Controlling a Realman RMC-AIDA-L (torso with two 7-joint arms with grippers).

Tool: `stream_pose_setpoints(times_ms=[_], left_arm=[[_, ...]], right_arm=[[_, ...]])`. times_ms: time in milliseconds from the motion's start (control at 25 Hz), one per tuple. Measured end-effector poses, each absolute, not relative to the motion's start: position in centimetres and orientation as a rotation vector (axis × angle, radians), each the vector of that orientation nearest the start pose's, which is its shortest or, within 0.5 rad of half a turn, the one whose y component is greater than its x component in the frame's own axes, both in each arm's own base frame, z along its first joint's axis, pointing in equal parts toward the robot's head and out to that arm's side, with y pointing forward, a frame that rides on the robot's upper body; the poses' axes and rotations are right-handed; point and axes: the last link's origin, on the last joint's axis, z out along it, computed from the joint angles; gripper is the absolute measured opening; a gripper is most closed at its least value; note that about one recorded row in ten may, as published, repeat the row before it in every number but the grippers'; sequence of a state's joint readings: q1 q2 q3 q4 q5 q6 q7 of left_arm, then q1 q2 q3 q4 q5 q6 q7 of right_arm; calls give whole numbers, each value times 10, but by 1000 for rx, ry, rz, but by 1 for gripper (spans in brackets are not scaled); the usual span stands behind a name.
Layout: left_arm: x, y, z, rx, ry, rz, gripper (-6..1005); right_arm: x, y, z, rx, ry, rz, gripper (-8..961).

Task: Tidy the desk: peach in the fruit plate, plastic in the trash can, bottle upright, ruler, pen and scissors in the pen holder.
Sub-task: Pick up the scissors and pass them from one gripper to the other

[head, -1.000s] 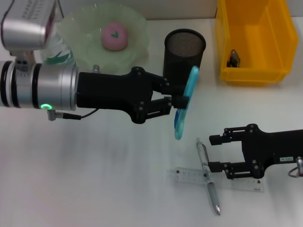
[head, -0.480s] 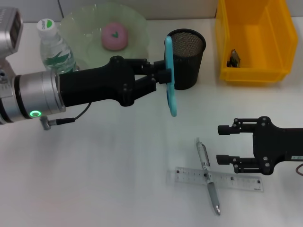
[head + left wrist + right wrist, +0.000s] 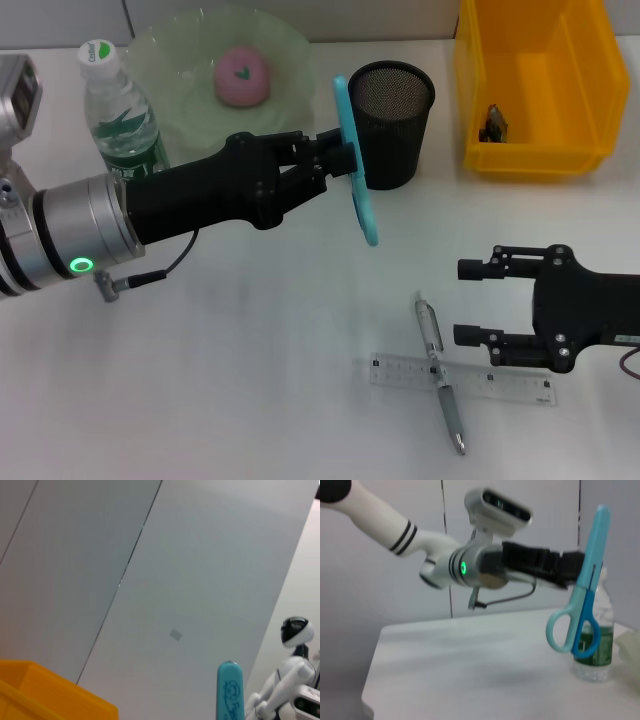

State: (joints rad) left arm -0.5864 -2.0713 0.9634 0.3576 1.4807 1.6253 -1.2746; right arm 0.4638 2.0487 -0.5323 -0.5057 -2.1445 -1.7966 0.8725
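My left gripper (image 3: 340, 165) is shut on the light-blue scissors (image 3: 354, 160) and holds them upright in the air, just left of the black mesh pen holder (image 3: 390, 123). The scissors also show in the right wrist view (image 3: 582, 585) and their tip in the left wrist view (image 3: 229, 691). My right gripper (image 3: 474, 301) is open, low over the table, right of the pen (image 3: 440, 372) lying across the clear ruler (image 3: 455, 380). The pink peach (image 3: 241, 77) sits in the green fruit plate (image 3: 170, 60). The bottle (image 3: 121, 115) stands upright. A scrap (image 3: 493, 125) lies in the yellow bin (image 3: 535, 80).
The yellow bin stands at the back right, the pen holder at the back middle, plate and bottle at the back left. My left arm (image 3: 150, 215) stretches across the left half of the table. White table surface lies at the front left.
My left gripper carried the scissors up and back toward the pen holder and turned them upright. My right gripper rose a little.
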Motion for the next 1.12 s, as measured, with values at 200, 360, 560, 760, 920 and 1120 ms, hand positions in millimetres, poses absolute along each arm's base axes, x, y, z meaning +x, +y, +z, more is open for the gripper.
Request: stream_pose_setpoints(times_ms=[200,360,560,760,920,1120], left_arm=[[-214,315,-37,-2632,-721,-1336,241],[-217,310,-42,-2591,-793,-1383,242],[-220,305,-48,-2545,-879,-1419,244],[-223,301,-51,-2509,-943,-1443,246],[-225,300,-52,-2463,-988,-1470,248],[-227,299,-54,-2428,-1028,-1490,250]], right_arm=[[290,263,-2,-2796,141,848,664],[292,258,-4,-2774,140,861,664],[296,252,-5,-2738,146,885,665],[297,245,-8,-2709,133,920,665],[300,242,-9,-2676,133,930,665],[303,238,-8,-2599,139,951,665]])
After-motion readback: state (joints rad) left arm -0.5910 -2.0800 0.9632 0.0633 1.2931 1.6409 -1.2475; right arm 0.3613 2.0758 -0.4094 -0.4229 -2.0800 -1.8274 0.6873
